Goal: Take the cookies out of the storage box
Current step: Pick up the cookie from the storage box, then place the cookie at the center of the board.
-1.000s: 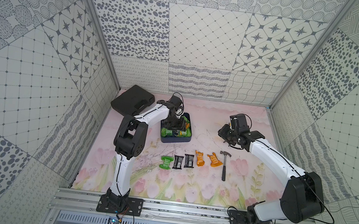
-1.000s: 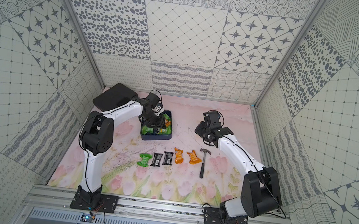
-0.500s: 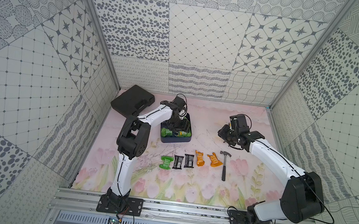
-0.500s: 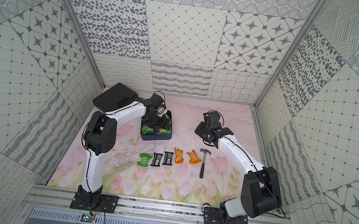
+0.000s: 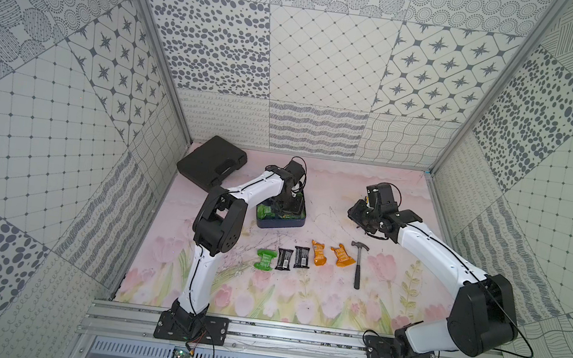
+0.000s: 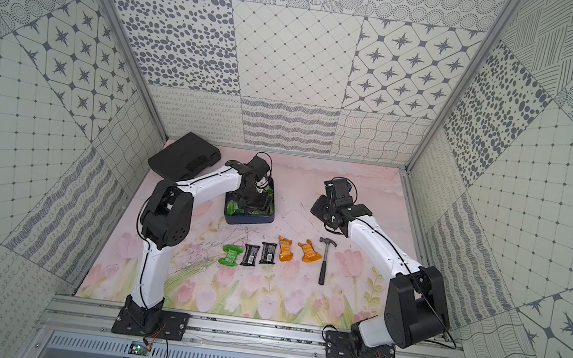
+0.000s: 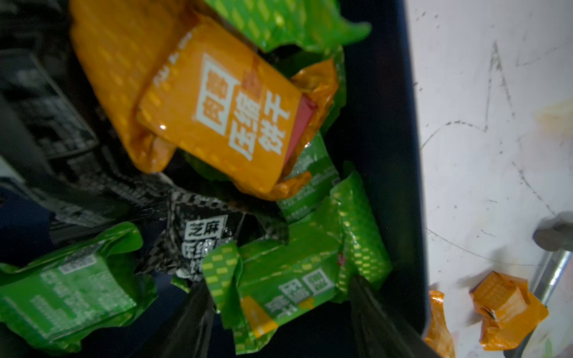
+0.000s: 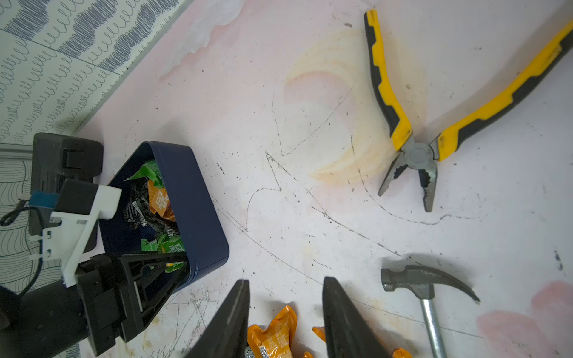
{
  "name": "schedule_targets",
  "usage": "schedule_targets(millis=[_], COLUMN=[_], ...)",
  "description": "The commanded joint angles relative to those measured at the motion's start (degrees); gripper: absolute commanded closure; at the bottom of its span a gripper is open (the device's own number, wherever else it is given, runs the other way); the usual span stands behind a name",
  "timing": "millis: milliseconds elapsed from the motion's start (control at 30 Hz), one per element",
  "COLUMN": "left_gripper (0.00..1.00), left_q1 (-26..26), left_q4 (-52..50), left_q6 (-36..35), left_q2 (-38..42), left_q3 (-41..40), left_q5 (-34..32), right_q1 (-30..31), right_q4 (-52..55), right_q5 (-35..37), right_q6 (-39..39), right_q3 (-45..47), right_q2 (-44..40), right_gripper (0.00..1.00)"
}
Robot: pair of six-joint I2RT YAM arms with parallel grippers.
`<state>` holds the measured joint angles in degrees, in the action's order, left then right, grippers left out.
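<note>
The box (image 5: 279, 223) is sitting toward the back of the table (image 5: 299, 300), and the cookies (image 7: 217, 102) are lying heaped inside it: orange, green and black packets overlapping, some on edge. Five more are lying in a row (image 6: 263, 253) on the table in front of the box, next to a hammer (image 5: 359, 267). The left jaws are hanging inside the box, spread on either side of a green packet (image 7: 279, 279) and not visibly squeezing it. The right jaws are hanging spread and empty above the orange packets (image 8: 273, 334) on the table. The packets are looking light, crinkly and slippery. I judge the firm middle the best place to be pinching one, since the loose crimped ends may be slipping or dragging neighbours along.
</note>
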<state>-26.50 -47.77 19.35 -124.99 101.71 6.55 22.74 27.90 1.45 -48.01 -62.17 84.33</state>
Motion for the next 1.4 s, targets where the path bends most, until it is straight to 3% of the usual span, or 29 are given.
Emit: schedule_targets(millis=[0, 200, 600, 1000, 1167, 1367], left_gripper=[0.32, 0.43, 0.73, 0.84, 0.86, 0.86], left_q1=[-0.4, -0.6, -0.6, -0.3, 1.8, 4.9], left_q4=[-2.2, -1.9, -0.7, -1.5, 0.4, 4.8], left_q6=[3.4, 4.7, 4.3, 4.9, 10.4, 22.4], left_q2=[-1.1, -1.2, 3.3, 8.4, 17.4, 32.1], left_q3=[0.6, 0.5, 0.2, -0.5, -8.8, -25.7], left_q5=[-6.2, -10.1, -11.0, -10.1, -6.5, -2.2], right_q1=[-0.2, -0.4, -0.4, -0.4, -0.4, -0.3], right_q4=[-1.7, -1.8, -2.8, -3.0, -3.0, -3.0], right_q5=[-0.3, -0.2, -1.1, -2.1, -3.5, -6.7], right_q6=[-0.1, -0.1, -0.2, 0.2, 1.4, 2.7], right_q3=[0.4, 0.4, 0.1, -1.1, -2.1, -4.1], right_q2=[-0.8, -0.8, 0.2, 1.1, 2.2, 4.9], right_gripper=[0.57, 0.57, 0.58, 0.58, 0.58, 0.58])
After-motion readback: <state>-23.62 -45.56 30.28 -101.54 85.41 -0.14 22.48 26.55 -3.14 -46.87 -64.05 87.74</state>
